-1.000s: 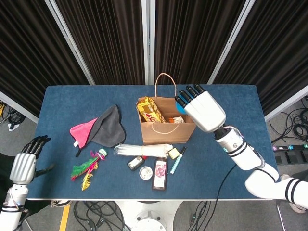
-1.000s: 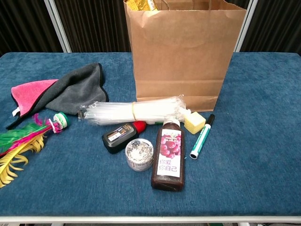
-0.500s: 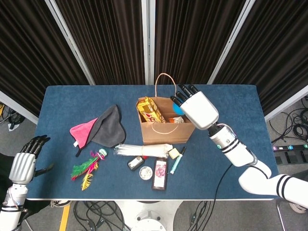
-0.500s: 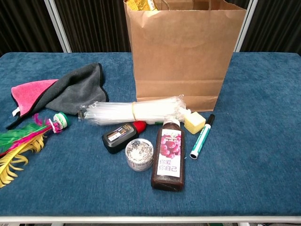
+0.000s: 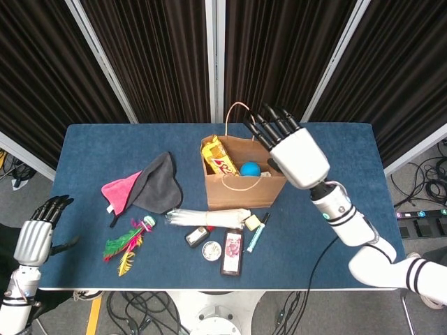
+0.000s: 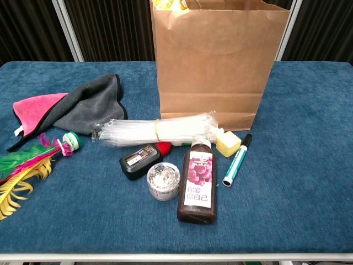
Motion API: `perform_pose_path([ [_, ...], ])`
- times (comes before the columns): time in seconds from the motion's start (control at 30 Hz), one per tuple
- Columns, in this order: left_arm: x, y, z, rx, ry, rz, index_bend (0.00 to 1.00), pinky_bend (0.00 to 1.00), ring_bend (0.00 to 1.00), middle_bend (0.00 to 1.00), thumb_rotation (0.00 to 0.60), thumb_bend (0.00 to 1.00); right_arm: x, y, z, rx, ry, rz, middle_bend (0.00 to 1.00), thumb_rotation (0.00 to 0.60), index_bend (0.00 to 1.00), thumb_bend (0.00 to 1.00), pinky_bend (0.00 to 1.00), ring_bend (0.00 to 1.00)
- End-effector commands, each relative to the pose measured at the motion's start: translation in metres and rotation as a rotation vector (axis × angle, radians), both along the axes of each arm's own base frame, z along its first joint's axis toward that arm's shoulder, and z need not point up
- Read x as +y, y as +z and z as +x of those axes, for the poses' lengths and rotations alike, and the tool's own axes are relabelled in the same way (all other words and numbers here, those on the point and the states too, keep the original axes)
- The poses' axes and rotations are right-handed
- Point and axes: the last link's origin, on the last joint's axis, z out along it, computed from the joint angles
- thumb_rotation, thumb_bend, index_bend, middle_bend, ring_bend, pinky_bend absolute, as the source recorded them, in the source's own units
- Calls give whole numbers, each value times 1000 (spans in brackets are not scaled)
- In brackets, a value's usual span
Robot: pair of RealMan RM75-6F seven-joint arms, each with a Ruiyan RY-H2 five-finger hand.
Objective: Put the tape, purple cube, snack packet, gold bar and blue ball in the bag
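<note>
One blue ball (image 5: 250,168) is now lying inside the bag (image 5: 241,192); right hand (image 5: 293,150), fingers spread and empty, is lifting clear.

My right hand (image 5: 297,155) has a glossy white plastic shell. The bag (image 6: 219,61) is matt brown paper; bench (image 6: 309,187) covering is napped blue cloth.

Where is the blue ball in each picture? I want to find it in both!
Head view: the blue ball lies inside the open paper bag, right of the yellow snack packet.
Chest view: the ball is not visible; the bag's front wall hides its inside.
Shared landmark: the green marker lying on the table, near the bag's front right corner.
</note>
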Motion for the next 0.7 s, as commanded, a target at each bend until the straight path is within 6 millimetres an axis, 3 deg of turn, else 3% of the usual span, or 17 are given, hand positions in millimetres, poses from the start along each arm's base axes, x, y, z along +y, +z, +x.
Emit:
perform_pose_path([
  [0.03,0,0,0,5,1,-4,223,250,158,256,600,225,49,48,-25,-67,15,-134,98,600,33,0,173,0],
  [0.1,-1,0,-1,6,4,-8,223,250,158,256,600,225,74,61,-44,-103,-27,-155,112,600,33,0,173,0],
  [0.23,-2,0,-1,23,3,-13,223,250,158,256,600,225,131,72,-106,-110,-233,-137,119,600,52,0,173,0],
  [0.3,-2,1,-1,31,2,-9,223,250,158,256,600,225,151,66,-136,-88,-367,-111,119,600,74,0,172,0],
  [0.4,-3,2,-1,40,-1,-2,223,250,158,256,600,225,176,42,-187,-83,-574,-25,109,600,69,0,170,0],
  [0.53,-5,4,1,53,-8,1,223,251,159,256,600,225,180,14,-228,-117,-651,40,86,600,6,0,162,0],
  [0.7,-9,2,4,67,-16,4,223,250,158,257,600,225,174,-7,-246,-79,-561,30,78,600,0,0,154,0],
])
